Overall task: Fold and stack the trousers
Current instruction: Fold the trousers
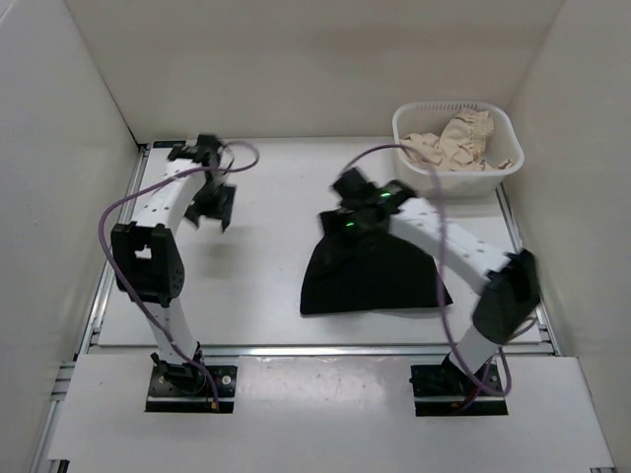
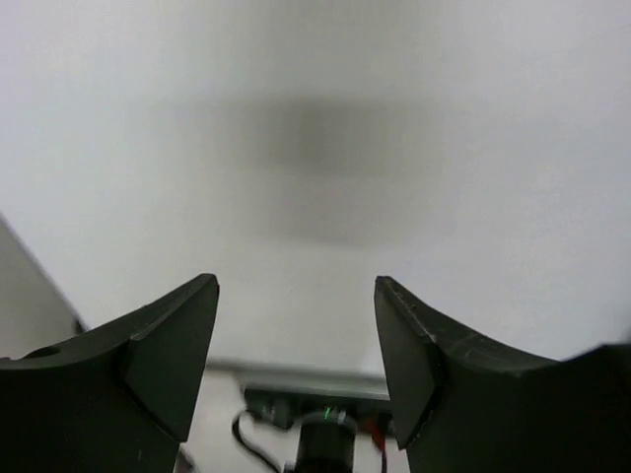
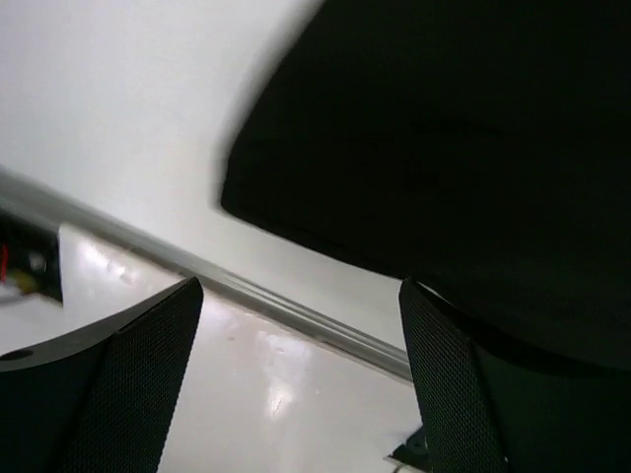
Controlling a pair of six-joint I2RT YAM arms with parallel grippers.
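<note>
Right gripper [image 3: 301, 288] fingers [image 3: 128, 374] fill the bottom of the wrist view. They are spread wide with nothing between them. Black trousers [image 3: 444, 148] lie just beyond them on the white table [image 3: 118, 118]. From above, the trousers are a flat fan-shaped pile on the table's right half, near the front edge. The right arm [image 1: 463, 256] reaches over the pile to its narrow far end. Left gripper [image 2: 296, 281] fingers are also spread and empty, over bare table on the left, well apart from the trousers. White basket [image 1: 409, 133] in the far right corner holds beige frilly garments [image 1: 454, 138].
</note>
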